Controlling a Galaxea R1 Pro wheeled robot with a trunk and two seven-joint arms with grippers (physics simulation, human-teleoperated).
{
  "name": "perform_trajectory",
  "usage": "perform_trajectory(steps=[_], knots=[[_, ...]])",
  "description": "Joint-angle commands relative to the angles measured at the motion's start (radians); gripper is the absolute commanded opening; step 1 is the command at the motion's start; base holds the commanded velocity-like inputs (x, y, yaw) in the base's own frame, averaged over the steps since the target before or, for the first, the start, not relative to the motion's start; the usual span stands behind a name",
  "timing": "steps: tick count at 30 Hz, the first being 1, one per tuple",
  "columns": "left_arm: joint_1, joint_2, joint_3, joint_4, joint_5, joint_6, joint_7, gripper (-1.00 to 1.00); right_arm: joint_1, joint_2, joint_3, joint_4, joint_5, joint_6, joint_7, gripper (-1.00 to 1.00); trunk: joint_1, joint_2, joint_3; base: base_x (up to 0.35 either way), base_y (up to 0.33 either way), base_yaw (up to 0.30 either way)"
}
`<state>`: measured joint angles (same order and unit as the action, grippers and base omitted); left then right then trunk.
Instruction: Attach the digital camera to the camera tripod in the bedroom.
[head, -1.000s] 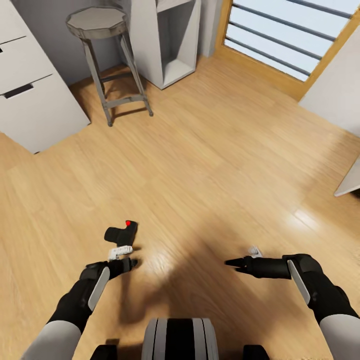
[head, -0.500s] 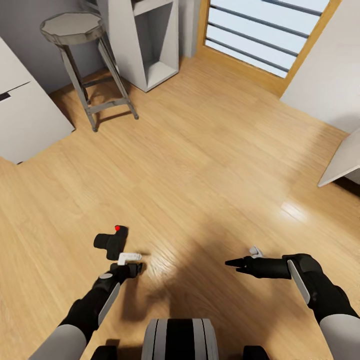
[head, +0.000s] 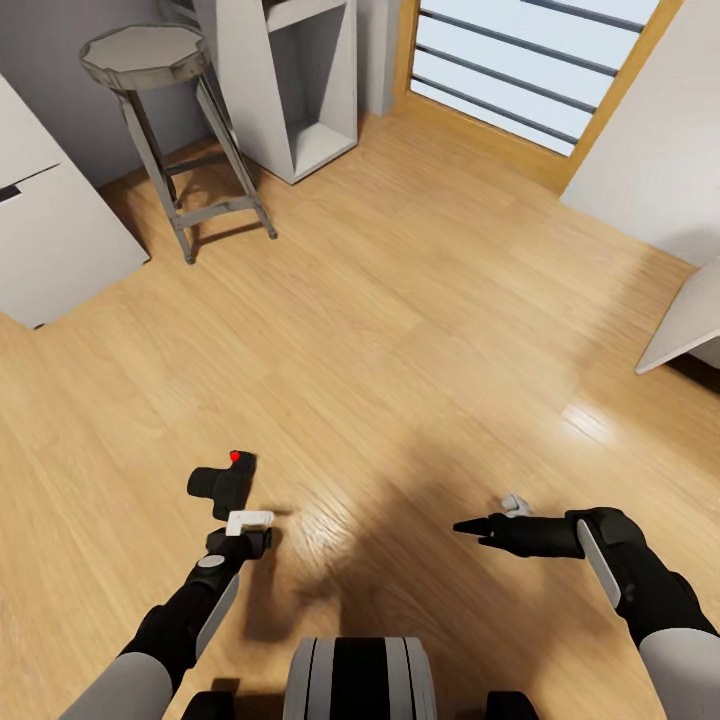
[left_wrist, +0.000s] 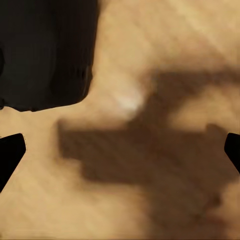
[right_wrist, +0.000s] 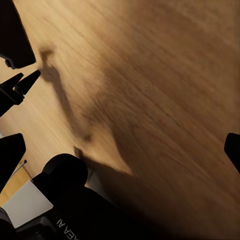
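Light wood floor (head: 400, 330), grey stool (head: 160, 120) and white open shelf (head: 290, 90) at the far wall. Digital camera (head: 222, 485) raised well above the boards (red button up), just beyond the left pincer (head: 245, 530), spread wide above the planks. Right pincer (head: 480, 525) spread wide too, well apart.

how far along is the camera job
Final stage. Done: the camera is up on its tripod, off the wood floor. In hand: the left gripper hovers open beside it, not gripping. Left: draw the open gripper away.
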<state>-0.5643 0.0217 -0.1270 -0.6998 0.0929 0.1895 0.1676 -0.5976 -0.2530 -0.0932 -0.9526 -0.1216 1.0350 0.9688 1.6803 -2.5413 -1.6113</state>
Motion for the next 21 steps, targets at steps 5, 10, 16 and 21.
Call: perform_trajectory(steps=[5,10,16,21], knots=[[0.0,0.002,-0.008,-0.001,0.01,0.004,0.02,1.0,0.0,0.0,-0.001,0.0,-0.006,0.003,-0.002,1.0,0.0,0.0,-0.001,0.0,0.0,0.0],[0.0,0.003,-0.008,0.0,0.011,0.005,0.025,1.0,-0.001,0.0,0.0,0.0,-0.006,-0.013,-0.003,1.0,0.0,0.0,-0.001,0.0,0.0,0.0],[0.0,0.006,-0.008,0.009,0.014,0.005,0.027,1.0,0.001,0.0,0.0,0.001,-0.006,-0.029,-0.003,1.0,0.0,0.0,-0.001,0.0,0.0,0.0],[0.0,0.007,-0.008,0.03,0.009,0.004,0.029,1.0,0.0,0.0,0.0,0.001,-0.006,-0.03,-0.004,1.0,0.0,0.0,-0.001,0.0,0.0,0.0]])
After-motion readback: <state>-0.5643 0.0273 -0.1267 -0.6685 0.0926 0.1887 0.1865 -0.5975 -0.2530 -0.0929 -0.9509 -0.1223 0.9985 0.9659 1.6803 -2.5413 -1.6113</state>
